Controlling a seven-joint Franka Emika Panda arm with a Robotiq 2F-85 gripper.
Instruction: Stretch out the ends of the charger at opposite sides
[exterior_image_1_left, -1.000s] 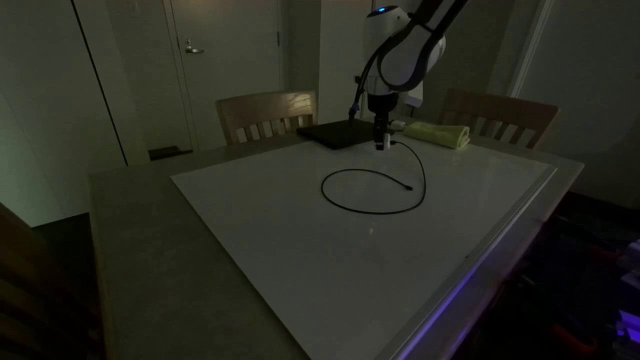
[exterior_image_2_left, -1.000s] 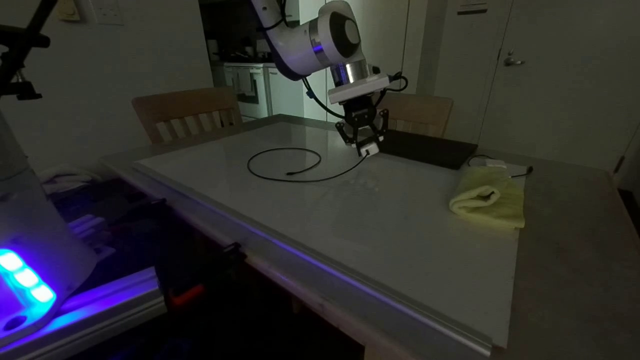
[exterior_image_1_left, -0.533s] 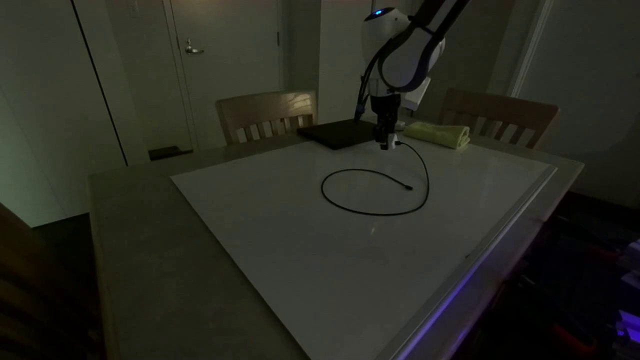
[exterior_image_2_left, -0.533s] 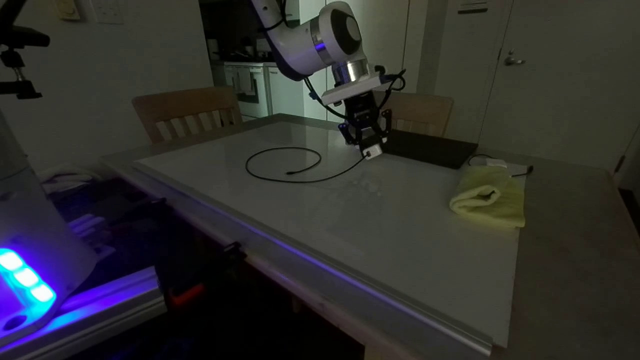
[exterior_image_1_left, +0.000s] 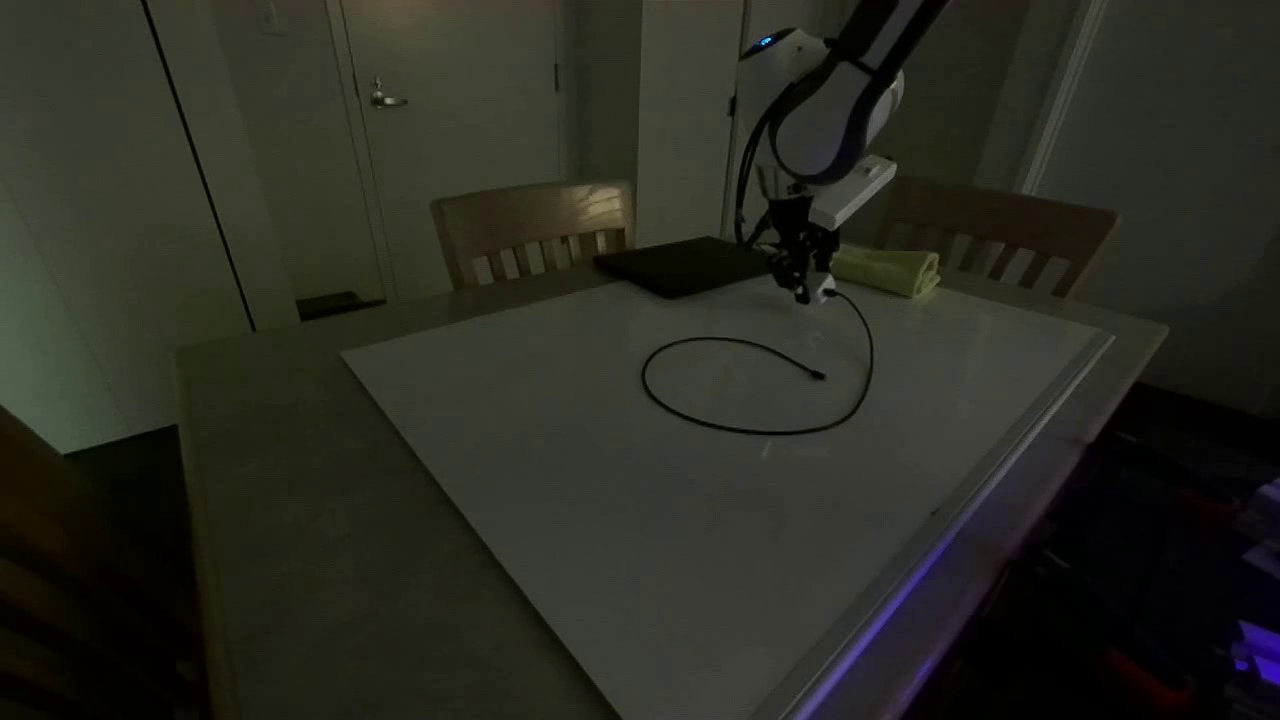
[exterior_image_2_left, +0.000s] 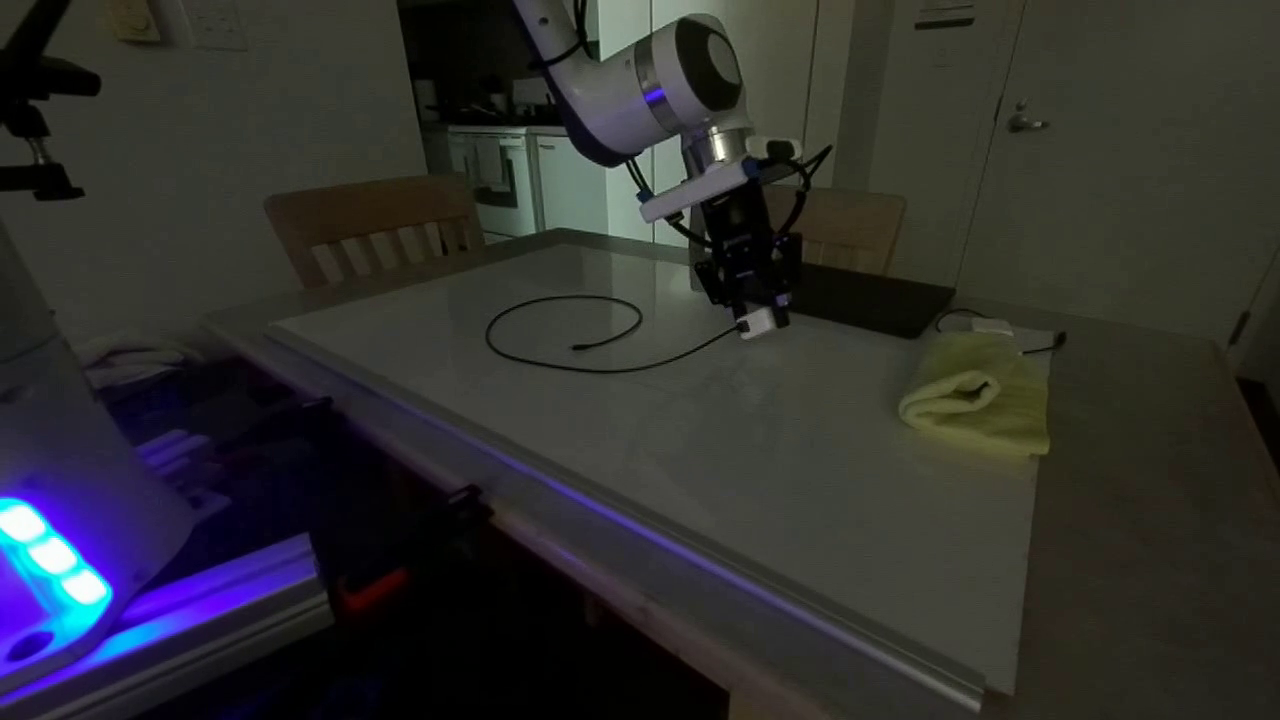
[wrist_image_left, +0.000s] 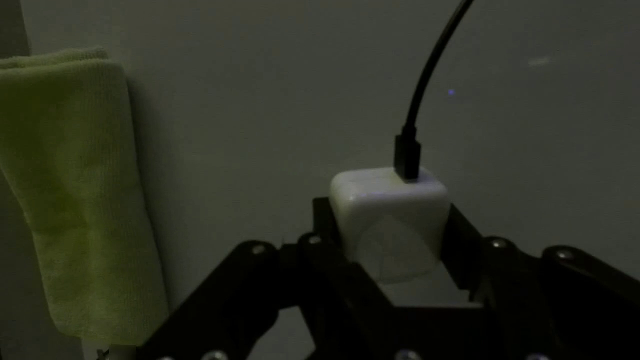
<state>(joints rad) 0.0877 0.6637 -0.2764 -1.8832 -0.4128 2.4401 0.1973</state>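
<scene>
**My gripper (exterior_image_1_left: 812, 291) has the white block (exterior_image_1_left: 823, 289)**

In an exterior view, I see my gripper lean over, pinching the block. A black cord (exterior_image_1_left: 765, 432) runs from the block and curls on the white board (exterior_image_1_left: 560, 440). Its loose end (exterior_image_1_left: 819, 375) lies inside the curl. A black pad (exterior_image_1_left: 685, 267) shows on one side of my gripper, a folded yellow cloth (exterior_image_1_left: 892, 271) on the other.

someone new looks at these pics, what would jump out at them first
Probably the white plug block, gripped between dark jaws just right of centre in the wrist view. Its black cable curls in a loose loop across the white board. In the dim light, three glowing blue-white lights at the lower left of an exterior view and, at the right there, the folded yellow cloth also stand out.
</scene>
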